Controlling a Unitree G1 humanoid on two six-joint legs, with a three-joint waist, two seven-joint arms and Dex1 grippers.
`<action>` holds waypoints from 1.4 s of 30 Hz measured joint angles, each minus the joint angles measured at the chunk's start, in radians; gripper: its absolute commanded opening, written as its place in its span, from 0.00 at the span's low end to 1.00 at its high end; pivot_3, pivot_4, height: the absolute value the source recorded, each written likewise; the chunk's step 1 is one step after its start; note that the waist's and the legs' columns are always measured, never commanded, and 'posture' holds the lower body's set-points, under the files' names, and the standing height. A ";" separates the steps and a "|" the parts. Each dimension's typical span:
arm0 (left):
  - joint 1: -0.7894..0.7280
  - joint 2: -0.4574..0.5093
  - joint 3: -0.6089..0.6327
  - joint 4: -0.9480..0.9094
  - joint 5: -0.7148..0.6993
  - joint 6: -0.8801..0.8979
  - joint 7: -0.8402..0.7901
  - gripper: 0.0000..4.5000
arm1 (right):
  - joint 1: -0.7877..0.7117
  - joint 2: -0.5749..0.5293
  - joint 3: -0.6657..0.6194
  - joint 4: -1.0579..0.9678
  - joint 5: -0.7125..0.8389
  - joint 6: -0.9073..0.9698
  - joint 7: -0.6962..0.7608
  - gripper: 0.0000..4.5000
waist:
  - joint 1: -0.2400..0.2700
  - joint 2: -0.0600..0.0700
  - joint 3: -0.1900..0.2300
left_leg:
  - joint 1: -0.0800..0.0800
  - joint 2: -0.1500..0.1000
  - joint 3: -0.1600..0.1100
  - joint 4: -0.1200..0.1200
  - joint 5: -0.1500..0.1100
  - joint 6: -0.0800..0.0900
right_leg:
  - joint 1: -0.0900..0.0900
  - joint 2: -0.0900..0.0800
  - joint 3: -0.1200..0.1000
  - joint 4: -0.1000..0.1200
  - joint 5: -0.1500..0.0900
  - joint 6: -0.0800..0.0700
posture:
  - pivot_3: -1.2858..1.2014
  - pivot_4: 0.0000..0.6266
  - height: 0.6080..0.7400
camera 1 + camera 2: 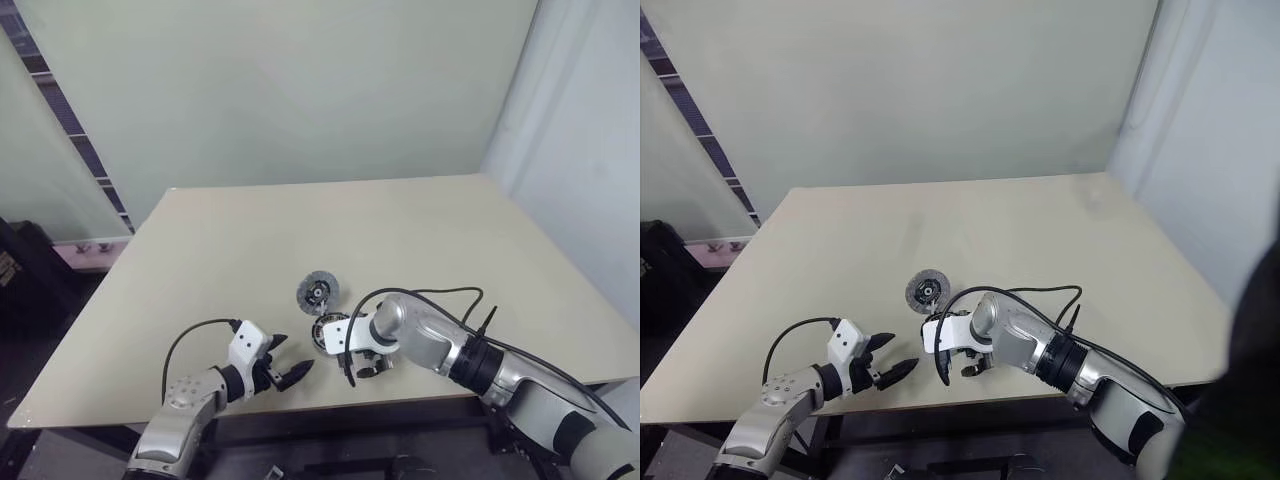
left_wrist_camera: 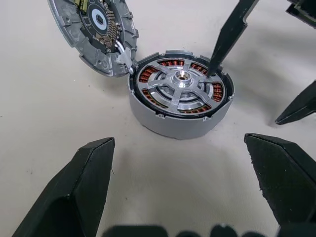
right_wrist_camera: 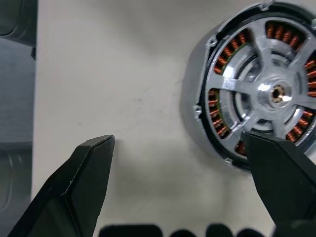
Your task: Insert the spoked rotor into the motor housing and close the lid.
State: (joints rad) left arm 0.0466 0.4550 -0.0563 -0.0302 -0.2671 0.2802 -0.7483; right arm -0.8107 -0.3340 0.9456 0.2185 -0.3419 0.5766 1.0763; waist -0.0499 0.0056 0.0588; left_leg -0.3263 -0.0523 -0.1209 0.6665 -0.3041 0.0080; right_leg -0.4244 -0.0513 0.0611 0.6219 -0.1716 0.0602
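Right gripper (image 3: 180,190), item one: jaws spread wide, nothing held, pointing steeply down at the table (image 1: 230,240) near its front edge; one black finger (image 2: 228,35) stands with its tip on or just above the rim area of the motor housing (image 2: 180,96), the other over bare table beside it. Left gripper (image 1: 285,372), item two: jaws likewise wide apart and empty, aimed at the housing from near by, not touching it. Motor housing: upright on the table, copper windings showing between the arms of the spoked rotor (image 3: 274,94), which already appears seated in it, hub centred. Lid (image 2: 94,34): tilted open, leaning against the far side of the housing and seemingly joined to it by a short pale wire; its inner face, with dark hub, is turned up. Risks, as judged: a finger tip pressing down among the spokes could scrape the windings or jam; a sideways push could slide the light housing or tip it; swinging the lid carelessly could strain the wire or land it askew on the rim, leaving the housing unclosed.
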 measured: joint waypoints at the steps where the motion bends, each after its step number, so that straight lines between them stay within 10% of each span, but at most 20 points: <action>1: 0.000 0.000 0.000 0.000 0.000 0.000 0.000 1.00 | 0.001 0.004 -0.003 0.007 -0.004 -0.005 -0.004 0.91 | 0.000 0.000 0.000 | 0.000 0.000 0.000 0.000 0.000 0.000 | 0.000 0.000 0.000 0.000 0.000 0.000 | 0.52 0.00 1.00; 13: 0.001 0.000 0.001 -0.002 0.000 0.000 0.009 1.00 | 0.016 0.034 -0.067 0.039 -0.047 -0.035 -0.028 0.01 | -0.001 -0.001 -0.001 | 0.001 0.000 0.000 0.000 0.000 -0.001 | 0.000 0.000 -0.001 0.000 0.000 0.000 | 0.52 0.00 1.00; 29: -0.003 -0.002 0.001 -0.004 0.000 -0.001 0.012 1.00 | 0.047 0.081 -0.125 0.073 -0.051 -0.028 -0.048 0.00 | 0.000 -0.001 -0.001 | 0.002 0.001 -0.001 0.000 0.002 -0.004 | 0.001 0.000 -0.003 0.002 0.001 -0.001 | 0.52 0.00 1.00; 42: -0.015 -0.004 0.002 0.010 0.000 -0.021 0.019 1.00 | 0.110 0.066 -0.189 -0.138 0.092 0.349 0.103 0.00 | 0.000 -0.001 -0.001 | 0.000 0.001 -0.002 0.000 0.001 -0.005 | 0.000 0.000 -0.003 0.000 0.001 -0.001 | 0.52 0.00 1.00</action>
State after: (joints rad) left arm 0.0316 0.4512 -0.0547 -0.0198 -0.2669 0.2595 -0.7291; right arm -0.7010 -0.2681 0.7569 0.0808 -0.2499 0.9251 1.1794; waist -0.0495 0.0047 0.0578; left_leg -0.3265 -0.0516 -0.1228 0.6663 -0.3035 0.0032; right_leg -0.4247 -0.0514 0.0578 0.6222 -0.1710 0.0588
